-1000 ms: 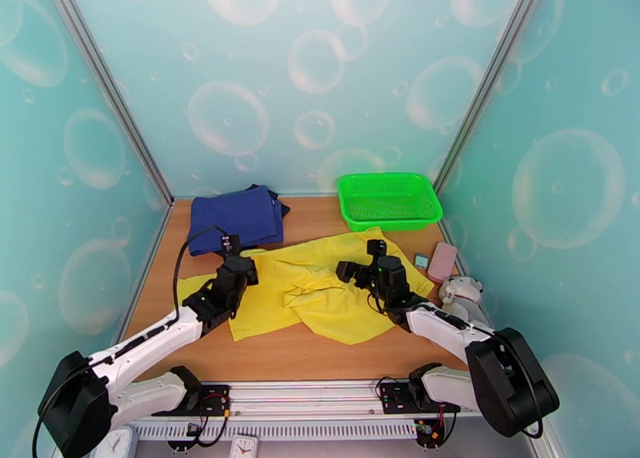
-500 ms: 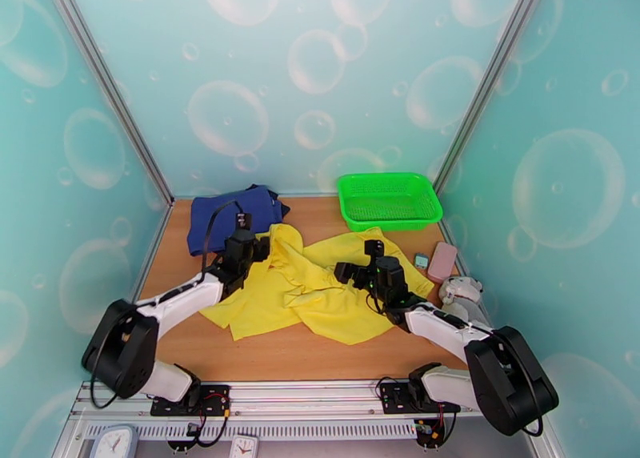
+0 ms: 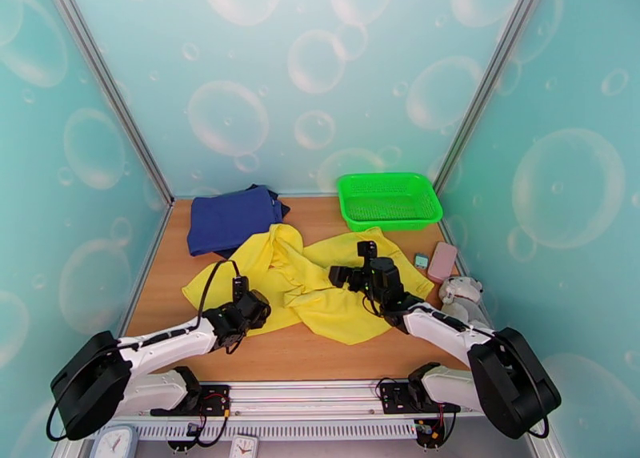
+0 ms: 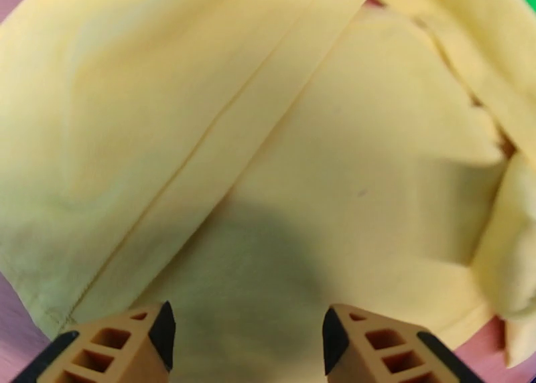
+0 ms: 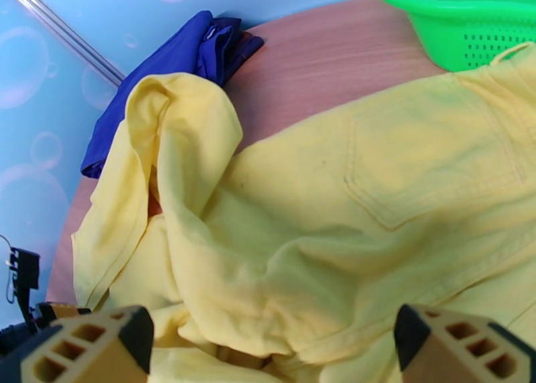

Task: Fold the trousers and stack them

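Observation:
The yellow trousers (image 3: 320, 279) lie crumpled across the middle of the table, with one leg bunched up in a ridge toward the back left (image 3: 276, 239). My left gripper (image 3: 258, 309) sits low over their near-left edge. In the left wrist view it (image 4: 246, 334) is open, and flat yellow cloth (image 4: 281, 177) with a seam lies in front of the fingers. My right gripper (image 3: 342, 274) hovers over the middle of the trousers. In the right wrist view it (image 5: 271, 347) is open wide above the folds, and a back pocket (image 5: 429, 157) shows to the right.
Folded navy blue garments (image 3: 230, 219) lie at the back left and touch the yellow ridge. A green basket (image 3: 390, 199) stands at the back right. A pink case (image 3: 442, 261), a small teal item (image 3: 421, 260) and a white toy (image 3: 460, 291) sit along the right edge.
My left gripper carried a trouser leg toward the back, let it go there in a bunched ridge, then drew back to the near-left edge. The right gripper shifted slightly left.

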Robot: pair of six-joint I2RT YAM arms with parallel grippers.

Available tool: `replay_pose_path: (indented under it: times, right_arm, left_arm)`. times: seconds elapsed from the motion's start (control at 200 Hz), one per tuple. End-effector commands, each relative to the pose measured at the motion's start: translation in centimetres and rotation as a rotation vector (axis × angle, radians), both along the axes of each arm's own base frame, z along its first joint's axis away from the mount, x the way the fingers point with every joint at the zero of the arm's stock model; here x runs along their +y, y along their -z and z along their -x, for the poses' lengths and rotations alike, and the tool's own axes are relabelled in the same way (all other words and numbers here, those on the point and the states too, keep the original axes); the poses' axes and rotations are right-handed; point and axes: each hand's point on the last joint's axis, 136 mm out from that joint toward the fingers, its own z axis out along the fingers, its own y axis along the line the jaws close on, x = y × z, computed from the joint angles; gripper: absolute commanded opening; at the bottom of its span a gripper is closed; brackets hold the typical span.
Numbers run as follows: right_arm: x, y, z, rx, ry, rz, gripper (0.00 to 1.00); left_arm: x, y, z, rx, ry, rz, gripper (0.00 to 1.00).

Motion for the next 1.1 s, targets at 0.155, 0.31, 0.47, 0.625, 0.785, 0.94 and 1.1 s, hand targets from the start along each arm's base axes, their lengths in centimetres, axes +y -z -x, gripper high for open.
replay_pose_path:
  times: [0.155,0.31,0.47,0.625,0.785,0.94,1.1]
  right_arm:
    - [-1.3,1.1,-1.1,0.054,0.026,-0.029,0.99]
    - [-1.6,1.4,-1.2,0.065,0.033,-0.04,0.99]
    - [-1.5,1.6,-1.1,0.071,0.034,-0.044,0.99]
    - [-2.5,3.8,-1.7,0.142,0.092,-0.004,0.99]
    - [-3.2,4.9,-2.1,0.153,0.148,0.001,0.99]
    - [-3.3,6.1,-2.4,0.193,0.161,0.016,0.99]
    - [-4.0,7.6,-2.4,0.244,0.195,0.022,0.99]
  left_arm:
    - [0.0,3.3,0.7,0.125,-0.032,-0.016,0.55]
    - [1.7,4.4,2.4,0.216,-0.073,-0.086,0.24]
    - [2.9,2.8,1.9,0.179,-0.128,-0.078,0.0]
    - [4.3,-1.7,0.3,0.057,-0.177,-0.029,0.0]
    - [5.3,-7.4,-1.2,-0.13,-0.23,0.097,0.0]
    - [8.4,-10.4,-2.4,-0.308,-0.352,0.221,0.0]
    - [12.5,-12.7,-2.6,-0.42,-0.484,0.24,0.0]
